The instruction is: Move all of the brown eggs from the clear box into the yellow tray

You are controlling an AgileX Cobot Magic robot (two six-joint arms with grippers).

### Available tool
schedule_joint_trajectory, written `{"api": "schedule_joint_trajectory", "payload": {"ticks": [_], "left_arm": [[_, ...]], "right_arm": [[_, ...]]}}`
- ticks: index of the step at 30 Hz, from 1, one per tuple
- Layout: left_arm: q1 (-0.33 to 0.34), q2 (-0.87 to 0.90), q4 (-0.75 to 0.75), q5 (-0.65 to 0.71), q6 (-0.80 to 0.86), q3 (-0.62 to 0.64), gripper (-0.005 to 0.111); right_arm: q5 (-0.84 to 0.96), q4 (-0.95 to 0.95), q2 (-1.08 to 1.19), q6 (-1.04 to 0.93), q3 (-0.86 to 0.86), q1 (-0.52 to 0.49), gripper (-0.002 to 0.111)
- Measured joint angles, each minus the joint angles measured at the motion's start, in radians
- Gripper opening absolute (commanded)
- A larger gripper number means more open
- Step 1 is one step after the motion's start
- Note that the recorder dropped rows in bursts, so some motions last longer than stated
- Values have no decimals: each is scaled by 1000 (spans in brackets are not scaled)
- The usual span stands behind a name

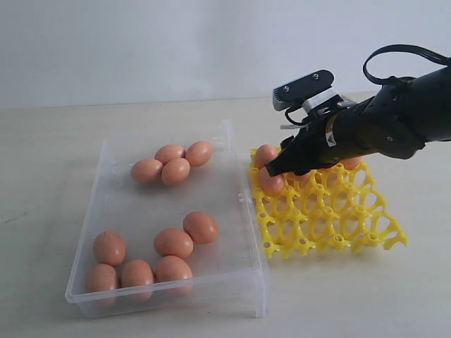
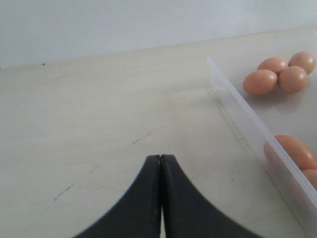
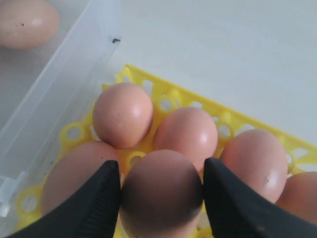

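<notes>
your exterior view shows the clear box at left centre and the yellow tray just beside its right wall, both on the pale table. the right gripper hangs over the tray's upper left corner and hides most of what lies beneath it.

the right wrist view fills that gap. the gripper's fingers stand part open, pressed on either side of one held egg low over the tray. five more brown eggs lie in the tray around it. the exterior view shows only a few of these, and only in part.

only the left wrist view shows the left gripper. its jaws are closed together, holding nothing, over bare table beside the box's outer wall.

count:
- brown eggs in the box: ten in the exterior view, four clustered at upper centre and six toward the lower left.
- brown eggs in the tray: five.
- brown eggs in the jaws: one.
- boxes: one.
- trays: one.
</notes>
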Motion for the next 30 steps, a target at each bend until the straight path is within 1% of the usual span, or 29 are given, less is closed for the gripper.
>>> {"api": "schedule_joint_trajectory", "payload": {"ticks": [6,7,11,13,19,21,23,25,28,30], "left_arm": [[0,0,0,0,0,0,0],[0,0,0,0,0,0,0],[0,0,0,0,0,0,0],[0,0,0,0,0,0,0],[0,0,0,0,0,0,0],[0,0,0,0,0,0,0],[0,0,0,0,0,0,0],[0,0,0,0,0,0,0],[0,0,0,0,0,0,0],[0,0,0,0,0,0,0]], "right_arm": [[0,0,6,-2,0,-4,44],[0,0,9,-2,0,-4,46],[0,0,18,-2,0,-4,62],[0,0,22,-4,0,-4,65],[2,2,24,-4,0,-5,64],[29,2,6,-4,0,-5,59],[63,5,-25,-4,2,-5,52],[107,50,-79,-8,1,-5,49],[236,166,-139,-75,-47,11,54],[340,281,-146,-176,-102,21,59]]}}
